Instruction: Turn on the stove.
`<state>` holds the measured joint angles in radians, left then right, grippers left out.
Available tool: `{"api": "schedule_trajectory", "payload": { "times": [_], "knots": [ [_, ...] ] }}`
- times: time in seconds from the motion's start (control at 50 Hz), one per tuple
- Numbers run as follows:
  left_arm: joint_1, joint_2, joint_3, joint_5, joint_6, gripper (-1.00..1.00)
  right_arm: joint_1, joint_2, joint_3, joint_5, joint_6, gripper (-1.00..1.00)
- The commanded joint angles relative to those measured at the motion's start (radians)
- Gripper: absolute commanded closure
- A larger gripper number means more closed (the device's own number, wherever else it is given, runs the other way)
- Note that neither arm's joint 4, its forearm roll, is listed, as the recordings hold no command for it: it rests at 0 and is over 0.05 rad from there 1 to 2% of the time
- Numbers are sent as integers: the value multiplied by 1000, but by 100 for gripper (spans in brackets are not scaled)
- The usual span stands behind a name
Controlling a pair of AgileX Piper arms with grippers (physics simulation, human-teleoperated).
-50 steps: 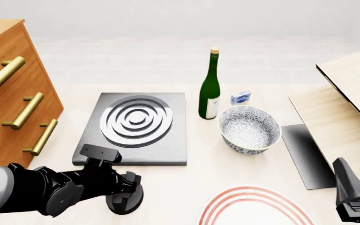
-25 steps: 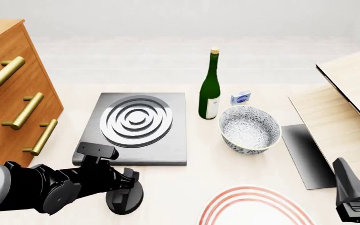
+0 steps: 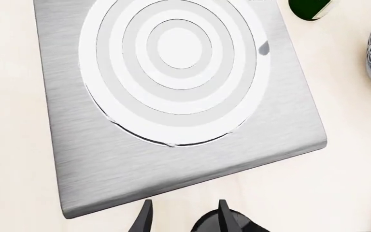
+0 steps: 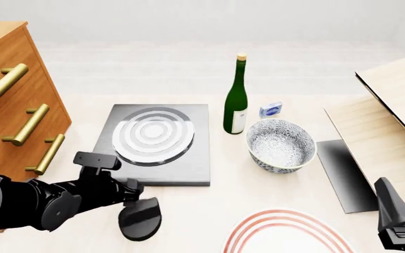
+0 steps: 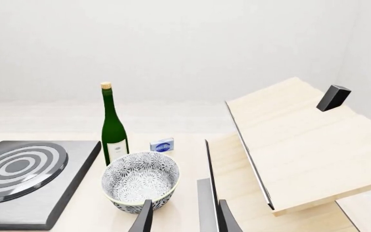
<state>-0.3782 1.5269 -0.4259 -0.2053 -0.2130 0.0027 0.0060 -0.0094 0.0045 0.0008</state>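
With the left gripper (image 4: 133, 196) released just beside the knob (image 4: 140, 219) at the stove's (image 4: 188, 158) 6 o'clock edge, the knob is already turned and the stove is on.

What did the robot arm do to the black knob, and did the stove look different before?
The left end effector pulled back toward the drawers and let go of the black knob, which now lies turned and uncovered. The stove burner's rings went from dark-striped to pale and bright. The bottle, bowl and right end effector stayed put.
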Motion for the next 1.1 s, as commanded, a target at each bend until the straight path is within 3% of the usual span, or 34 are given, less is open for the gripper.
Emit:
{"api": "schedule_trajectory", "payload": {
  "times": [0.02,0.52,0.8,0.98,1.1],
  "knots": [
    [79,-48,8,45,115,-100,0,0,2,-4,-2,-100],
    [48,-169,81,53,70,-100,0,-1,-4,5,0,-100],
    [44,-394,91,179,68,-100,0,1,1,-2,0,-100],
    [91,-578,119,252,116,-100,0,1,1,-2,1,-100],
    [125,-666,148,281,229,-100,0,0,1,-1,-1,-100]
  ]
}}
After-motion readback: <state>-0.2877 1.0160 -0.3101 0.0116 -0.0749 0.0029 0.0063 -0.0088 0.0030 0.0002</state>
